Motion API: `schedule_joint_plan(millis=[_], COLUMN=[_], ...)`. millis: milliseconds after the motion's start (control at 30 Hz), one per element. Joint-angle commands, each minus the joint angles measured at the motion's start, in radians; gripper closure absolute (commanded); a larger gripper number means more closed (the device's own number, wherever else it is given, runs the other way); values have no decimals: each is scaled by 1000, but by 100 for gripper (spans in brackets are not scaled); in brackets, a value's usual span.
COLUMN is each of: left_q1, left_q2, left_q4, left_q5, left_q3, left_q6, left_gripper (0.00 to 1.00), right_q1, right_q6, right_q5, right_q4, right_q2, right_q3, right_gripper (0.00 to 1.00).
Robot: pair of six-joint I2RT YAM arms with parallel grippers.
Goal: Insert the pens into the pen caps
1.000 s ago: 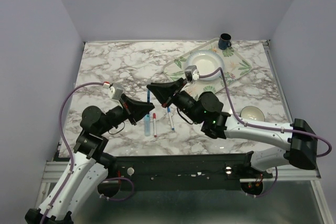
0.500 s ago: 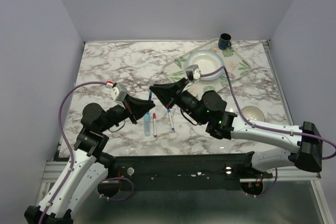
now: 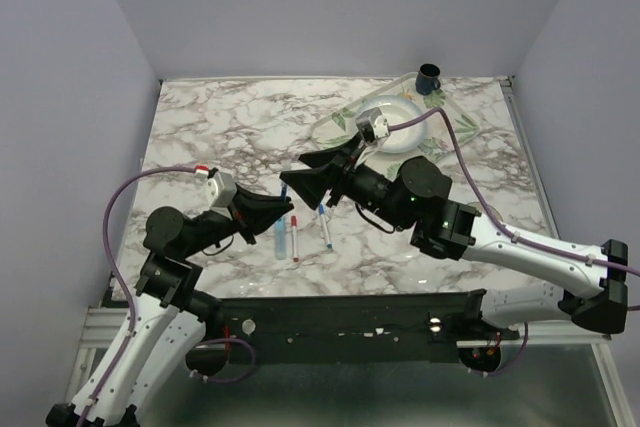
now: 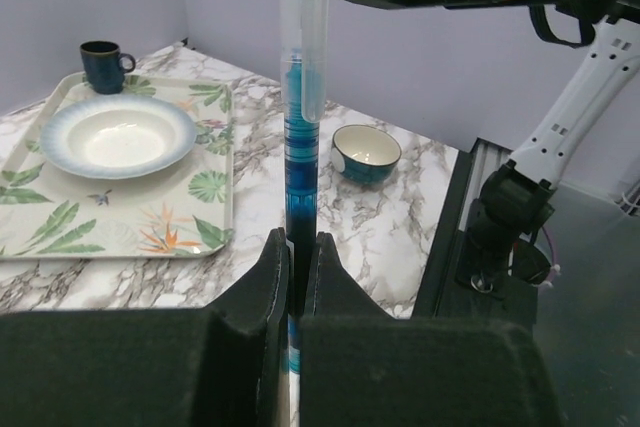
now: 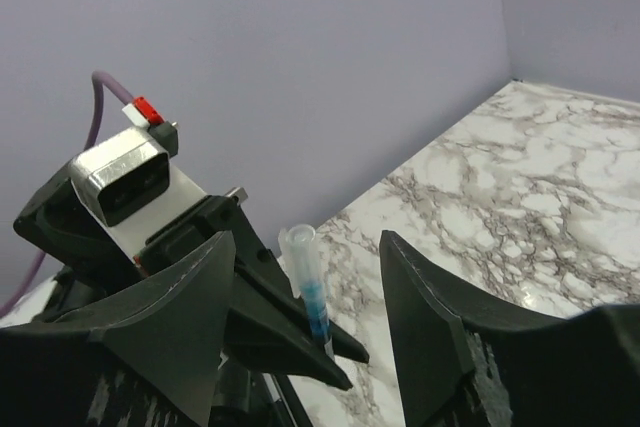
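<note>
My left gripper is shut on a blue pen and holds it upright. A clear pen cap sits over the pen's top end. My right gripper is open, its fingers standing either side of the capped pen without touching it. In the top view the two grippers meet above the table's middle, the left below the right. Three more pens lie side by side on the marble: a light blue one, a red-ended one and a blue-ended one.
A leaf-patterned tray at the back right carries a white bowl and a dark blue mug. A small teal bowl stands at the right, near the right arm's cable. The table's metal rail runs along the front.
The right gripper has opened and let go of the cap, which stays on the pen. The left gripper still holds the pen and has risen slightly.
</note>
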Motion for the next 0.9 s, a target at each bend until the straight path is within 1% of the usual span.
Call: schedule_joint_plan(millis=[0,133,267,333,400,533,633,700,800,833,867], left_q1=[-5,-7,-7,-7,-7,-7,-7,-7,-7,-5,-5], left_q2=[-47,-73,-70,-70,-71,-68,-64,-64,-58,-56,-53], left_q4=[0,7,-16,-27,-33,-41,-42,-39,-32,-30,-27], left_q5=[112,127,142,142,136,129,129,129,126,119,109], left_q3=[-13,-26,-23,-23,-22,-20,-16,-14,-14,-13,-13], left_q6=[-1,-38,-43,-40,-32,-23,-23,-24,-30,-37,-40], left_gripper=[100,100,100,100,100,100,100,100,100,100,100], right_q1=[0,-4,-4,-4,-5,-5,-4,-4,-4,-4,-4], right_q6=[2,-15,-27,-21,-21,-16,-19,-18,-10,-6,-3], right_q5=[-53,-122,-165,-165,-197,-203,-217,-223,-227,-231,-234], right_q4=[-107,-124,-57,-53,-44,-24,-7,-9,5,10,13], right_q2=[5,48,48,48,45,37,37,43,42,40,40], right_q3=[78,109,79,79,73,56,40,33,8,-12,-21], right_gripper=[33,35,37,39,41,51,57,58,63,70,74])
